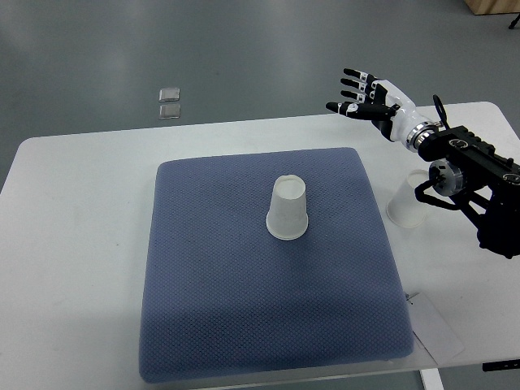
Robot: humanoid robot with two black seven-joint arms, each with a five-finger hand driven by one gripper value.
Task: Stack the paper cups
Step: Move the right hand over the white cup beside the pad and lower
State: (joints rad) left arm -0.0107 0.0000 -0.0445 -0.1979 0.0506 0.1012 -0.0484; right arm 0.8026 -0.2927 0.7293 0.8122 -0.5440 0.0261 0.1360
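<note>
The right hand (363,99) — black and white, fingers spread wide and holding nothing — is hovering above the far right corner of the white rectangular table (73,211), its arm reaching in from the picture's right edge. The left hand is not showing anywhere.

Two cups are in play. One white paper cup (288,209) is standing upside down, base up, near the middle of the blue-grey textured square mat (211,325). A second white paper cup (405,205) is sitting on bare table just beside the mat's right edge, partly hidden under the black forearm; whether it is upright or inverted I cannot tell for sure.

The step in hand is, by my reading, the reach for a first cup, and the nearer one by the mat's edge is the natural pick. To do it well the hand is needing to draw back and down toward the robot — it is sitting well beyond that cup now — and come at the wall from the side, with thumb opposite the fingers. Paper walls buckle easily, so a light closing around the middle is better than a squeeze at the rim. The cup should then be carried over the centre cup in matching orientation and lowered straight, axis over axis, so the tapered walls nest instead of tipping it.
</note>
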